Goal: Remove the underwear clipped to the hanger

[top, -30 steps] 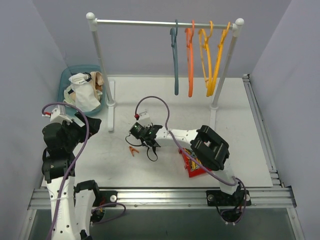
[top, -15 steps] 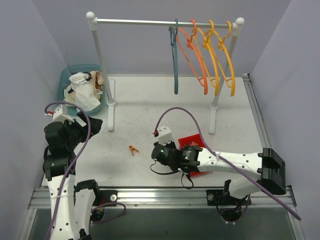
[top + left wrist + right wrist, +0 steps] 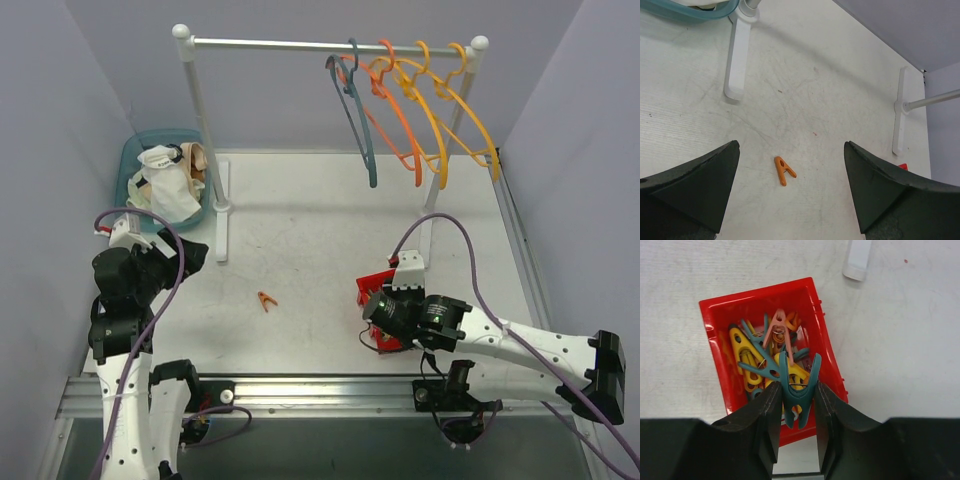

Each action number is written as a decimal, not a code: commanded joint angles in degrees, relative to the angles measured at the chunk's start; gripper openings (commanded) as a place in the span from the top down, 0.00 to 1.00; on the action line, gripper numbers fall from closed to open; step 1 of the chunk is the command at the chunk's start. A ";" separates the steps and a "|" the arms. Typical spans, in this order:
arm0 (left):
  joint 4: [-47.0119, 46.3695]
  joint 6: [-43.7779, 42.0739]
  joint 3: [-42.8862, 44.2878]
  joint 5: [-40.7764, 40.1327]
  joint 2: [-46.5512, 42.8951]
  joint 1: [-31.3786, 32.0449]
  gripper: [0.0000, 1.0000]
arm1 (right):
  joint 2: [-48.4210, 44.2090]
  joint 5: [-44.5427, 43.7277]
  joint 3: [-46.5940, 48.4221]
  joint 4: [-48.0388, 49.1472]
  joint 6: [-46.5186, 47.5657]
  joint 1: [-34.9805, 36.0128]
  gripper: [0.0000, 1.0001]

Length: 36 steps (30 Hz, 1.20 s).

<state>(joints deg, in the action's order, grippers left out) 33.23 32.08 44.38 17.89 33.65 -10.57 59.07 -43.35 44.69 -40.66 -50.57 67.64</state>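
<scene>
Underwear (image 3: 165, 185) lies heaped in the teal basket (image 3: 128, 160) at the far left corner of the worktop (image 3: 840, 90), the white fabric on top and a peach-tan cloth (image 3: 198, 158) beside it against the far rim; how many pieces make up the heap cannot be told from above. The basket sits just beside the left post of the rack (image 3: 270, 45), well apart from the four hangers (image 3: 371, 178), one blue-grey, one orange and two yellow, which hang at a slant from the right end of the rail. The right fingers (image 3: 769, 425) are closed on a teal peg (image 3: 799, 390), pinched at its middle with its two legs pointing away from the wrist, and held right above the near part of a red bin (image 3: 757, 290). The bin holds a jumble of yellow, teal and pink pegs (image 3: 752, 360) and stands near the right foot of the rack. The left fingers (image 3: 695, 185) are spread wide and grip nothing, above bare worktop near the left foot of the rack (image 3: 737, 55). A single orange peg (image 3: 784, 171) lies flat on the worktop between them in the left wrist view, apart from both.
</scene>
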 commanded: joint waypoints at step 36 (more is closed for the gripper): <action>-1.86 -0.08 -0.96 3.03 -2.53 0.11 0.06 | 49.20 45.46 37.03 31.00 36.15 -1.54 0.30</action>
<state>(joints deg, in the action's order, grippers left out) 33.21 31.94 43.51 19.86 31.81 -10.52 106.87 -0.49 76.27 -8.38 -16.34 66.76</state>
